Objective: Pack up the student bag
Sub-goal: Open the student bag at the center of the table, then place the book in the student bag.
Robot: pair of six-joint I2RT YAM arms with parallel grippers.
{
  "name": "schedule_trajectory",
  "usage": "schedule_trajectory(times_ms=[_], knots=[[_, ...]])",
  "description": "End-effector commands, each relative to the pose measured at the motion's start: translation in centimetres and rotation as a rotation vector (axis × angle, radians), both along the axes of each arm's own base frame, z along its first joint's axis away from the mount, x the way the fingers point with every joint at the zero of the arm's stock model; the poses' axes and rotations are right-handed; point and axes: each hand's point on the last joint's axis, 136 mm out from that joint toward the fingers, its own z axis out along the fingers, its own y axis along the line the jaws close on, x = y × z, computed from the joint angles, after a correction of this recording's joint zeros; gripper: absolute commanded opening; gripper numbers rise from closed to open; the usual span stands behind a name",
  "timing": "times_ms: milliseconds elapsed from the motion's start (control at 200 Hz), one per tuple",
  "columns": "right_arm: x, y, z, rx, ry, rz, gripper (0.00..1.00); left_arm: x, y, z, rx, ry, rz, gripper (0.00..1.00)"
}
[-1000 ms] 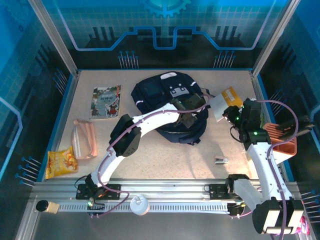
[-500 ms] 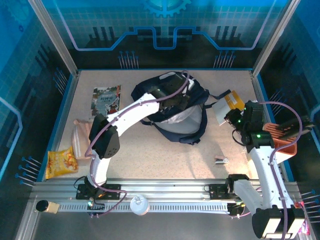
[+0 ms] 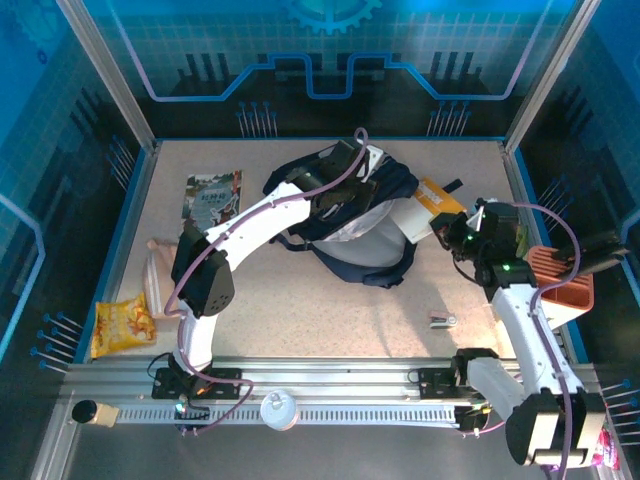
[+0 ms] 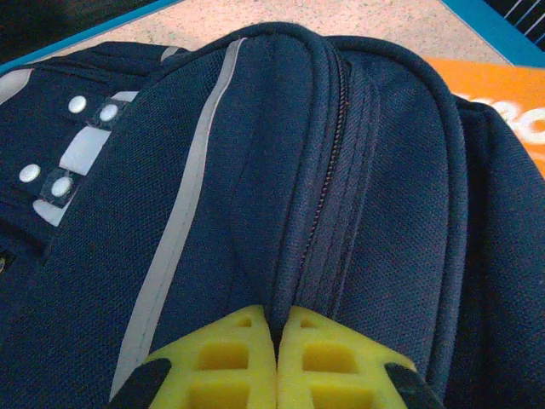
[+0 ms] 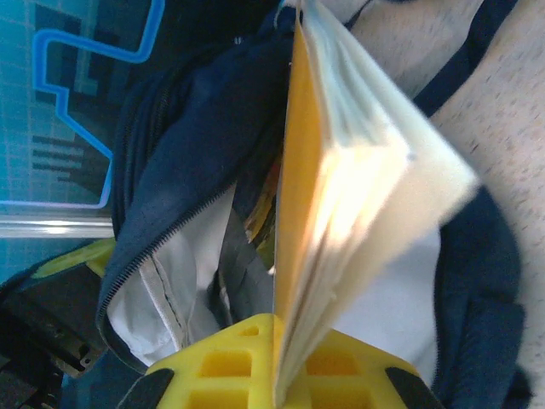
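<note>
The student bag is sitting mid-worktop, a bit toward 12 o'clock. Its mouth is gaping toward 3 o'clock with the pale lining showing. The left fingers are pinching fully shut on a fold of navy fabric right beside the zipper, propping the top edge up. Coming in from 3 o'clock, the right fingers are clamping closed on an orange book, and its far edge is sitting right at the opening.

What I'd be worrying about: the book is going in tilted and its pages are fanning apart. A corner or loose page could end up catching on the zipper lip or a black strap, shoving the whole bag instead of sliding in. The left pinch is only on a thin fold too, so if that slips, the mouth is probably flopping closed.

Inside the bag I'm seeing lining plus a sliver of something red-yellow, can't tell what. An orange basket is sitting at 3 o'clock, contents unclear. Also lying out: a picture book at 10 o'clock, plus a pink pouch and a yellow snack pack around 8 o'clock.
</note>
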Motion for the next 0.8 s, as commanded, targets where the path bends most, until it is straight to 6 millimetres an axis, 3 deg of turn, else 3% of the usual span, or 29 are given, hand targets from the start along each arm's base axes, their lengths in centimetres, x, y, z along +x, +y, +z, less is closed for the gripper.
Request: schedule_trajectory(times_ms=[0, 255, 370, 490, 795], knots=[[1.0, 2.8, 2.0, 0.116, -0.067, 0.07, 0.0, 0.6, -1.2, 6.9, -0.184, -0.126, -0.012, 0.0], [3.3, 6.1, 0.7, 0.168, -0.082, 0.055, 0.0, 1.0, -0.7, 7.2, -0.222, -0.102, 0.016, 0.0], [4.7, 7.4, -1.1, 0.161, -0.052, 0.051, 0.0, 0.8, -0.6, 7.5, -0.229, -0.098, 0.009, 0.0], [6.0, 8.1, -4.3, 0.153, 0.017, 0.028, 0.0, 0.7, -0.3, 7.9, -0.239, -0.098, 0.014, 0.0], [9.0, 10.0, -8.6, 0.117, 0.102, -0.024, 0.0, 0.6, 0.7, 8.5, -0.254, -0.098, 0.034, 0.0]])
